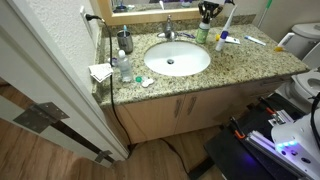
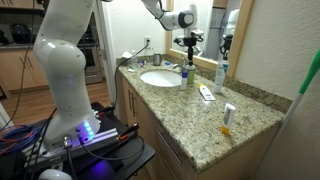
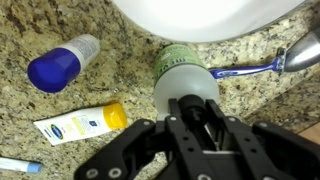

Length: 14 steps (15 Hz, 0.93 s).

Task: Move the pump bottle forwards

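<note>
The pump bottle (image 3: 180, 60) is slim and green with a dark pump head. It stands upright on the granite counter by the sink rim, next to the faucet (image 1: 168, 32). It shows in both exterior views (image 1: 203, 33) (image 2: 187, 72). My gripper (image 3: 190, 105) comes down from above, and its two fingers press against either side of the pump head. The gripper also shows in both exterior views (image 1: 208, 10) (image 2: 190, 45). In the wrist view the fingers hide the lower part of the pump head.
A blue razor (image 3: 245, 70), a blue-capped bottle (image 3: 55, 68) and a yellow-capped tube (image 3: 80, 125) lie close around the bottle. The sink (image 1: 177, 60) is beside it. A dark grey cup (image 1: 124, 41) and a clear bottle (image 1: 122, 68) stand at the counter's far end.
</note>
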### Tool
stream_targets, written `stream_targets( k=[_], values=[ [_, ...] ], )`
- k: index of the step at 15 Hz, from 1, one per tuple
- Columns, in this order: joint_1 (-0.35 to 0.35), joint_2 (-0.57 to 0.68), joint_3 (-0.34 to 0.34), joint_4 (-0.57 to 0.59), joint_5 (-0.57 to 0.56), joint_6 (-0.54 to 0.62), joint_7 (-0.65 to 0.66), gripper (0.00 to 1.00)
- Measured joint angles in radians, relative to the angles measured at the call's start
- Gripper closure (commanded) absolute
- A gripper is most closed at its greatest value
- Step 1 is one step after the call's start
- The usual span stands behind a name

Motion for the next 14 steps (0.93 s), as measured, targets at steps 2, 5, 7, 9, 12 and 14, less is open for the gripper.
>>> stream_targets(
  k=[2, 5, 7, 9, 12, 14],
  values=[
    [0.000, 0.000, -0.001, 0.000, 0.000, -0.001, 0.000, 0.39],
    [-0.003, 0.000, -0.001, -0.009, 0.003, -0.013, 0.001, 0.17],
    [-0.005, 0.001, -0.001, -0.013, 0.006, -0.022, 0.001, 0.03],
    [-0.006, 0.001, -0.001, -0.019, 0.008, -0.024, 0.001, 0.00],
    [-0.007, 0.001, -0.001, -0.023, 0.008, -0.024, 0.001, 0.00],
    [-0.007, -0.001, -0.001, -0.023, 0.008, -0.024, 0.001, 0.00]
  ],
)
